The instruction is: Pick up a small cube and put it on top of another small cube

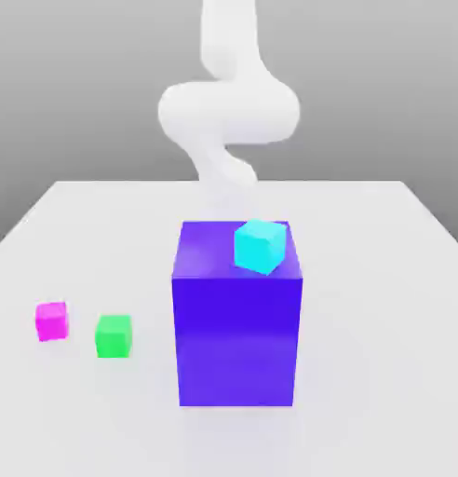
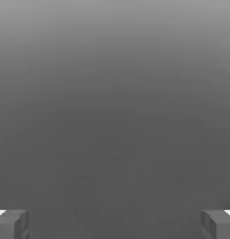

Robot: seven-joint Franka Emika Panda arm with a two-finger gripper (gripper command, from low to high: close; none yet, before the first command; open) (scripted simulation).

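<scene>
1. The magenta-pink cube (image 1: 51, 320) sits on the white surface (image 1: 382, 307) at the lower left of the exterior frame, resting flat and untouched.
2. The green cube (image 1: 114, 335) stands just beside it, toward the exterior view's right and slightly lower in the frame; a narrow strip of bare surface separates the two, so they are near but not touching.
3. Both small cubes look alike in size, and both are far smaller than the large blue-violet block (image 1: 237, 326).
4. That block stands upright at the centre of the exterior frame, to the exterior view's right of the green cube and apart from it.
5. A cyan cube (image 1: 261, 246) lies on the block's top face, near its right front edge, turned at an angle so one corner points toward the viewer and overlaps the block's front edge in the picture.
6. The white robot arm (image 1: 228, 112) rises behind the block in the upper centre of the exterior frame, curving in a loop, well apart from the two small cubes.
7. In the hand view the tool (image 2: 115, 224) shows its two grey fingertips (image 2: 11, 224) at the lower left and lower right corners, spread wide apart with nothing between them.
8. Beyond those fingertips lies a plain grey gradient background.
</scene>
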